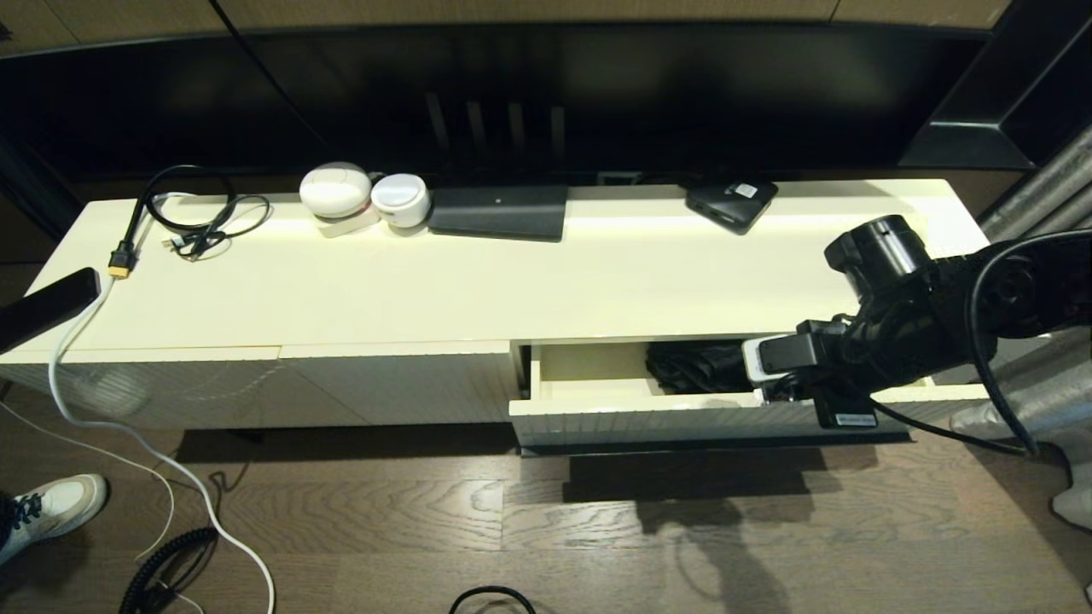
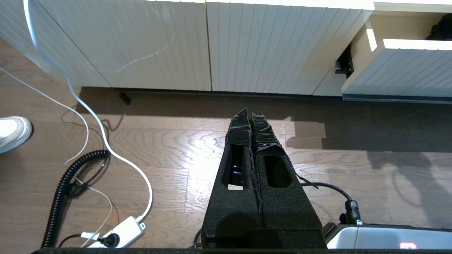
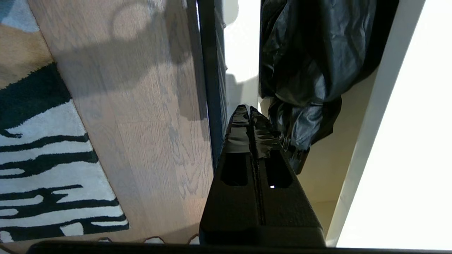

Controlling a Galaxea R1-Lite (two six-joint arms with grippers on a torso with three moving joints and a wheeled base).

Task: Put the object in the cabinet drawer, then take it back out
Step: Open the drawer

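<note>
The right gripper (image 3: 249, 111) reaches over the open cabinet drawer (image 1: 597, 401), fingers pressed together and empty beside the one black umbrella (image 3: 310, 70), which lies lengthwise inside the drawer. The left gripper (image 2: 249, 114), fingers likewise closed, hangs over the wood floor (image 2: 169, 141).

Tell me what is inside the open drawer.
Inside the cabinet drawer lies the black umbrella, on bare cream floor. The right gripper, shut, hangs over the drawer front; the right arm hides the drawer's right part.
</note>
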